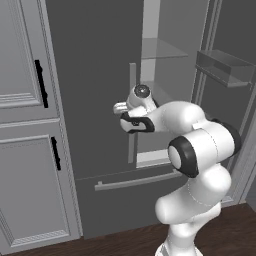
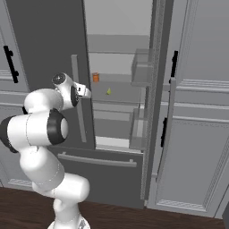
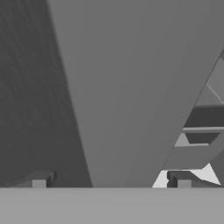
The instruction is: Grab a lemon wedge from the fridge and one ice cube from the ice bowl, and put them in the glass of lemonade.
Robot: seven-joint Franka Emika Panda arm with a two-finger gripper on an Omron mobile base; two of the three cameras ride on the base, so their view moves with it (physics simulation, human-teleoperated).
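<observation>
Dark grey fridge (image 2: 49, 44) stands with its right door swung open, left door shut; glass shelves (image 2: 116, 91) inside carry a small yellow lemon wedge (image 2: 108, 91) and an orange jar (image 2: 95, 77) just behind it. Tool (image 3: 111, 183) sits close against the left door's pale bar handle (image 2: 78, 98), fingers (image 3: 40, 180) wide apart, one on each side of it, gripping nothing.

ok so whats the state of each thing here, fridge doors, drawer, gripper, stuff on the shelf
fridge: right door swung open, left door shut
fridge drawer: shut
gripper: open, holding nothing, close to the left door's handle
lemon wedge: lying on a shelf
orange container: upright on the shelf
</observation>
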